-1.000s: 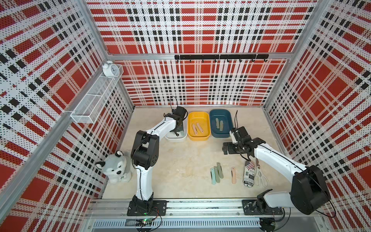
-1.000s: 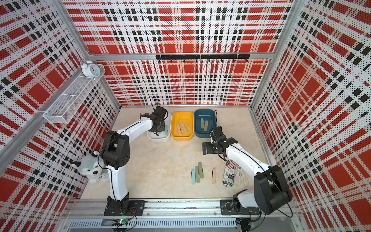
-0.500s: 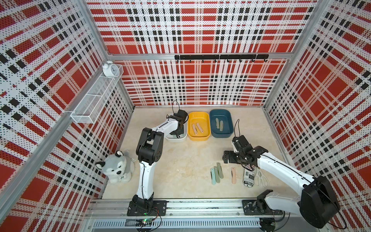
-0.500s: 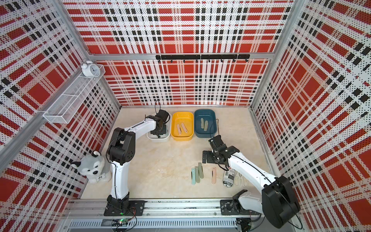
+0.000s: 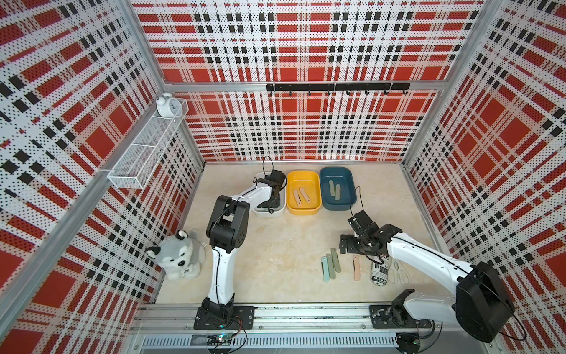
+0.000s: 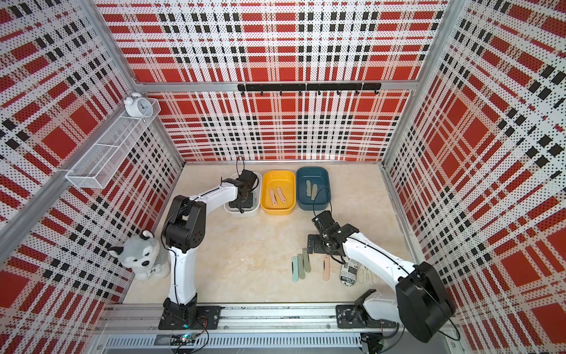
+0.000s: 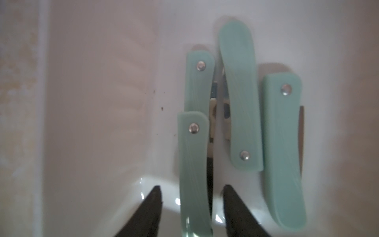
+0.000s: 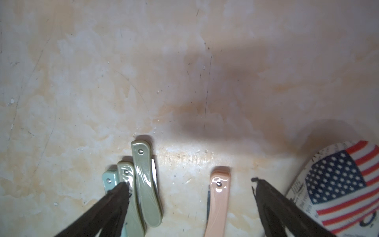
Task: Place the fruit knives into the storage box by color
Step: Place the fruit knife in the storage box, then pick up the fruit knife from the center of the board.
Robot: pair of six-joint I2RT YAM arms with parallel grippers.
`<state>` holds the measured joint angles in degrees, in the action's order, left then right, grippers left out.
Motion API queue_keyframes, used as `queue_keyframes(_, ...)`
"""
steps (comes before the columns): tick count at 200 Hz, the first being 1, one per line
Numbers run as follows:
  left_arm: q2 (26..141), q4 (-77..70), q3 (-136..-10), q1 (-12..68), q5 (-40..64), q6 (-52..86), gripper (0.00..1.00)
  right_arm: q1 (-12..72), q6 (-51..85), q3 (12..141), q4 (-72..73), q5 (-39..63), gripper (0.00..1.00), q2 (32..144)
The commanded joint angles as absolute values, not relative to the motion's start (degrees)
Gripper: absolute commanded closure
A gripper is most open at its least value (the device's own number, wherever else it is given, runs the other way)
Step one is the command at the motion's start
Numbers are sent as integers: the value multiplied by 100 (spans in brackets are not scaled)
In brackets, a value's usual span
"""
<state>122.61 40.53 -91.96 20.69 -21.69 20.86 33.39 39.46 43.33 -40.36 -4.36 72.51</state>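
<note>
Left claw sitting spread inside white box, mint knife lying loose in the gap; right claw gaping wide, peach knife not yet in its gap

Both top views look down from high up, sharing the whole table; wrist cams hug the left pincer and right pincer, aimed downward.

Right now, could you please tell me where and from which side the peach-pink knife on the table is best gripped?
I would grip the peach-pink knife mid-handle, from straight above, jaws closing across its narrow width. It lies flat and alone, with bare table on both sides between the green knives and the newspaper-print cylinder; the open right gripper is still above and behind it.
</note>
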Motion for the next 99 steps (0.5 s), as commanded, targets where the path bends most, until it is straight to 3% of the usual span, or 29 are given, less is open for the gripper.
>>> queue_keyframes(1,11650,4106,-9239,2151,-2264,1976,33,3513,4323,4278,-4395,-615,0,7035)
queue_keyframes(31,10975,4235,-9173,2450,-2427,2024,12,3898,4834,4201,-4763,-685,0,7039)
queue_keyframes(64,10407,4239,-8830,2777,-2306,2092,6,4132,5162,3925,-4771,-559,0,6878)
queue_keyframes(99,10238,4168,-8640,3044,-2224,2310,5,4143,5311,3619,-4429,-581,35,6819)
